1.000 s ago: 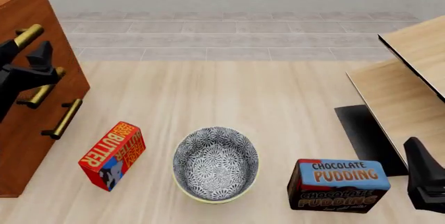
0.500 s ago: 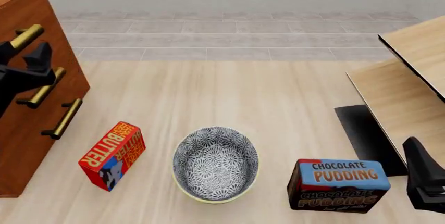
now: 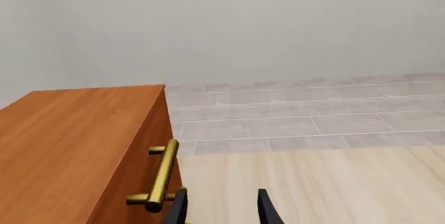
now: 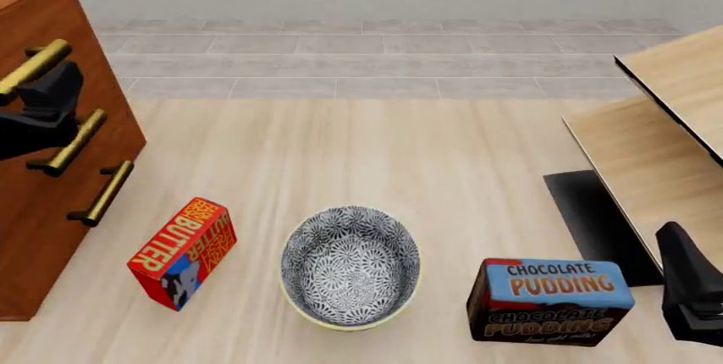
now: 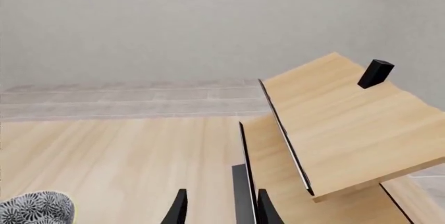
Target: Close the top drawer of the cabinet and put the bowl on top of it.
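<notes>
At the table's left edge, in the front view, the cabinet [image 4: 46, 152] is seen as a reddish-brown chest w/ three brass bar handles down its front; the top drawer [image 4: 40, 38] is the uppermost front, its handle [image 4: 32, 65] angled toward the top left; whether that drawer is fully shut can't be told from this angle. The left gripper [image 4: 51, 85] is placed against the cabinet front betw. the top handle and the middle handle [image 4: 70, 142], its black body partly covering the wood; the lowest handle [image 4: 105, 194] is left uncovered below. In the left wrist view the left gripper [image 3: 221, 206] is shown w/ two dark fingertips [image 3: 179, 207] parted and nothing betw. them; one brass handle [image 3: 161, 175] is seen just beside the fingertip nearer the cabinet [image 3: 76, 146]; contact can't be confirmed.

The bowl [image 4: 350, 265] is found on the light-wood table [image 4: 373, 152], near the front edge at centre, upright, grey-and-white floral inside w/ cream rim; well apart from the cabinet. A red butter box [image 4: 182, 252] is set to its left, tilted; a chocolate pudding box [image 4: 550, 300] to its right; neither is touching the bowl.

The right gripper [image 5: 220, 206] is seen in its wrist view w/ fingers spread, holding nothing; pale wood furniture [image 5: 334, 130] is viewed ahead of it, and the bowl's [image 5: 35, 208] rim is caught at one corner. In the front view only part of the right arm [image 4: 689, 296] is visible at the lower right edge, beside the pudding box.
</notes>
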Robot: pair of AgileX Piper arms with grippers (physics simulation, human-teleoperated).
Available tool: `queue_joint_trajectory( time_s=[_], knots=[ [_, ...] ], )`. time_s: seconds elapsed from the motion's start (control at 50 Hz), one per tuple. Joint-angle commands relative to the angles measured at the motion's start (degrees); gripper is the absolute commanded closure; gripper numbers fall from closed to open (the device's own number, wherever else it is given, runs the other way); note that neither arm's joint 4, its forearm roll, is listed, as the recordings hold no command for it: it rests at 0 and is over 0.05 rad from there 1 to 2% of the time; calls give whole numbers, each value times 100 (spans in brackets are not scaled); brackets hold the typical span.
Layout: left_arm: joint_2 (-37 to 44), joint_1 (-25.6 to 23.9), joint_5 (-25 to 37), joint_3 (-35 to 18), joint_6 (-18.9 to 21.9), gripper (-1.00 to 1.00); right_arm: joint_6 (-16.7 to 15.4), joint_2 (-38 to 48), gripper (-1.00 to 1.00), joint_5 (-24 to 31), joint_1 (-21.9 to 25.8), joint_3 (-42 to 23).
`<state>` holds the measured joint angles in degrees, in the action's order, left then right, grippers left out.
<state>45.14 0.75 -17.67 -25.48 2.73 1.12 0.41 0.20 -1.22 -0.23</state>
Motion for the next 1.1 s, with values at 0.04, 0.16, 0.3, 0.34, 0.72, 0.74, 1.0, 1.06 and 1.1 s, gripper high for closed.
queue_joint_trajectory(
  time_s=[0.04,0.16,0.3,0.34,0.72,0.74,1.0,1.06,1.1],
  knots=[
    [-624,-680,1130,-225,167,-100,34,-16,-100,-8,12,-12],
    [-595,-1044,1665,-533,197,-100,71,-14,-100,-27,10,0],
    [-505,-1453,2252,-984,129,-100,77,-18,-100,-26,18,-8],
    [-523,-1443,2341,-1070,230,-100,83,-18,-100,-34,14,-2],
    [311,-1809,3997,-2144,-109,-100,1,149,-100,-93,109,12],
    [387,-1832,4072,-2176,-174,-100,-1,158,-100,-100,111,12],
    [341,-2227,4547,-2123,-474,-100,-44,238,-100,-165,150,13],
    [431,-2405,4562,-2008,-614,-100,-45,237,-100,-169,146,15],
    [439,-2432,4585,-1937,-696,-100,-47,238,-100,-166,153,13]
  ],
)
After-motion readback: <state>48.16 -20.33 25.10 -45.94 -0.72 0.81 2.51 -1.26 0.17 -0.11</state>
